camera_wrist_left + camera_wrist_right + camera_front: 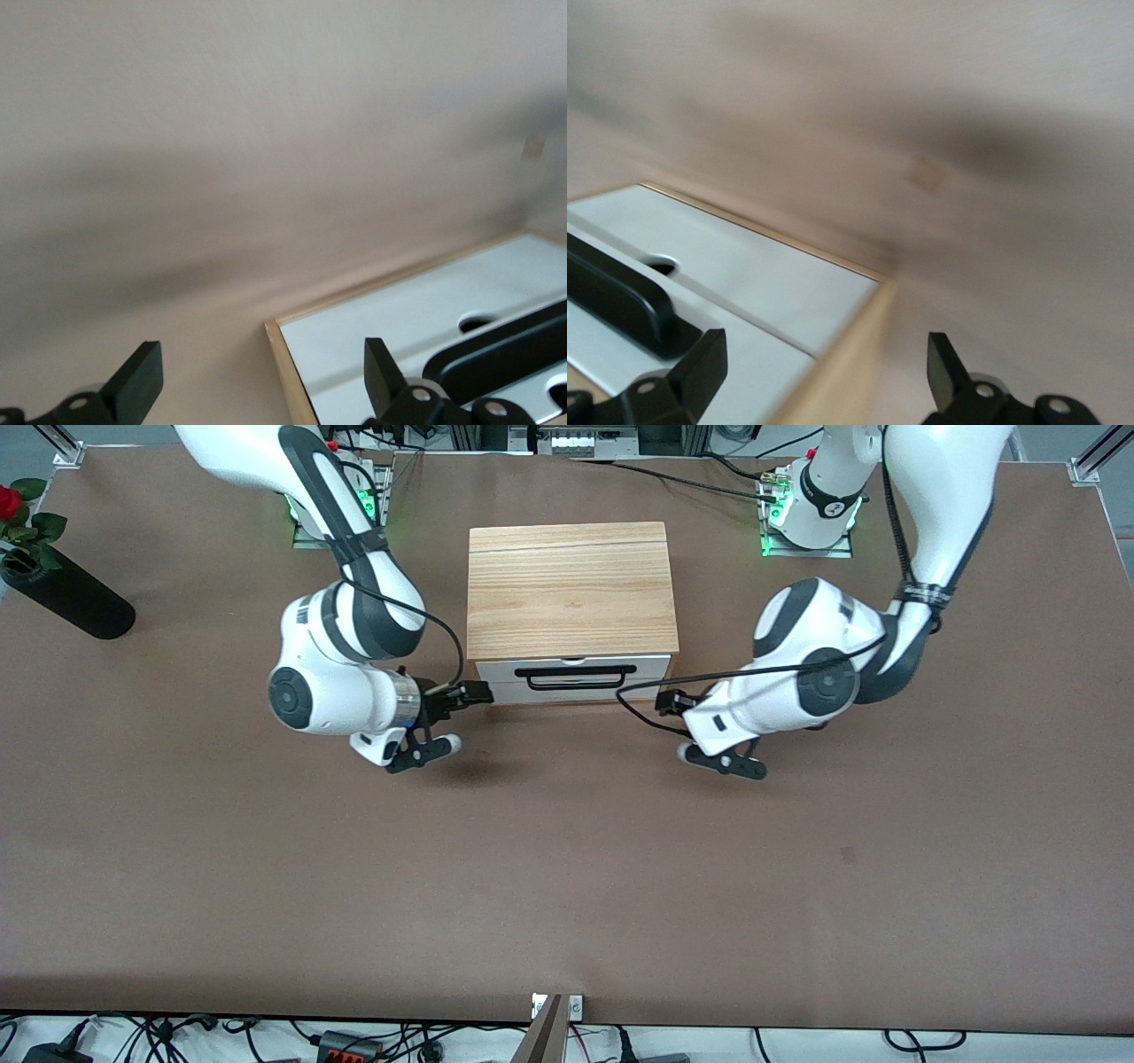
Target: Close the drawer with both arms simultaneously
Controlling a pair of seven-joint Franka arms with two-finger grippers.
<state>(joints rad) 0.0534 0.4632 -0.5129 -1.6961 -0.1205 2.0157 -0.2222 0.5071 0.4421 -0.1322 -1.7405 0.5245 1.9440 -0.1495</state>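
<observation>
The light-wood cabinet box (567, 589) stands mid-table between both arms. The drawer's white front panel (647, 666) with its black bar handle (574, 678) faces the front camera and lies against the box; no tray shows. My right gripper (478, 693) is open at the panel's corner toward the right arm's end; in the right wrist view (824, 367) its jaws straddle the wood edge (850, 354) beside the panel (753, 270). My left gripper (671, 701) is open at the other corner; in the left wrist view (261, 381) its jaws straddle the wood edge (288, 363) beside the panel (416, 314).
A black vase (66, 598) with a red rose lies at the right arm's end of the brown table (567, 886). The arm bases (806, 522) stand farther from the front camera than the cabinet.
</observation>
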